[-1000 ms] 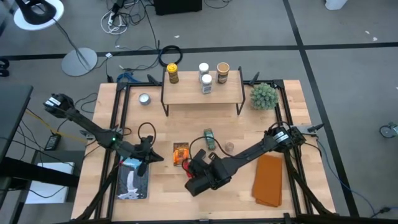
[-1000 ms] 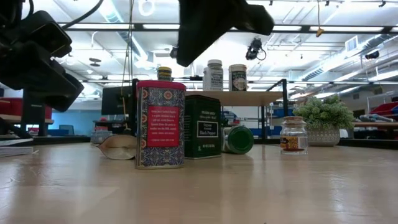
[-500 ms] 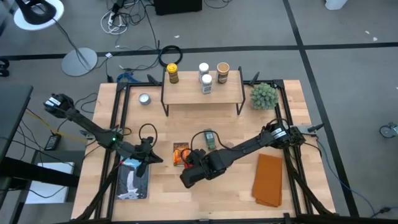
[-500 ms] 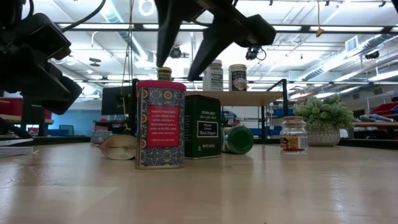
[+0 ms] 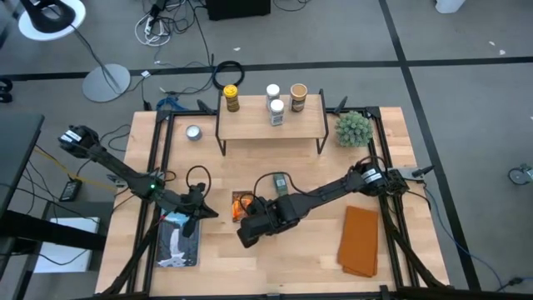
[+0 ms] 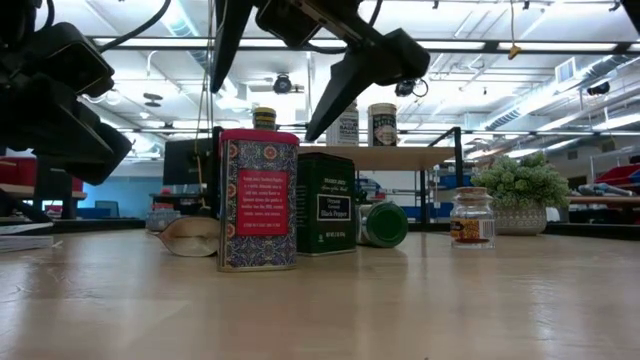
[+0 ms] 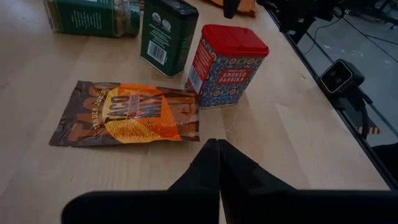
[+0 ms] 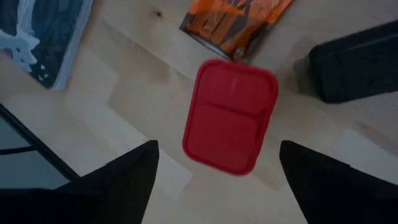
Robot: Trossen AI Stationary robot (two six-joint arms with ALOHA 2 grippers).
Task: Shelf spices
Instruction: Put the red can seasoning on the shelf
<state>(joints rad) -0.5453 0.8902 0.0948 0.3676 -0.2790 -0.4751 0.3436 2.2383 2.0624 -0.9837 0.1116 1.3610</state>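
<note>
The red tin (image 6: 258, 200) stands upright on the table, with its red lid (image 8: 230, 115) showing in the right wrist view. My right gripper (image 6: 262, 115) hangs open above it, one finger to either side of the lid and clear of it. Behind the tin are a dark green box (image 6: 326, 203), a green jar (image 6: 382, 224) lying on its side and an orange packet (image 7: 134, 114) lying flat. A small glass jar (image 6: 472, 217) stands farther right. The shelf (image 5: 250, 125) at the far edge carries several jars. My left gripper (image 7: 217, 146) is shut, near the table's left side.
A spiky green plant (image 5: 353, 127) stands right of the shelf and a round silver tin (image 5: 193, 132) left of it. An orange cloth (image 5: 361, 242) lies at the near right. A printed booklet (image 5: 177, 239) lies at the near left, under my left arm.
My right gripper has moved toward the table's left edge, rolled about its own axis and opened wide from shut. It now hangs over the red tin. The spices have not moved.
</note>
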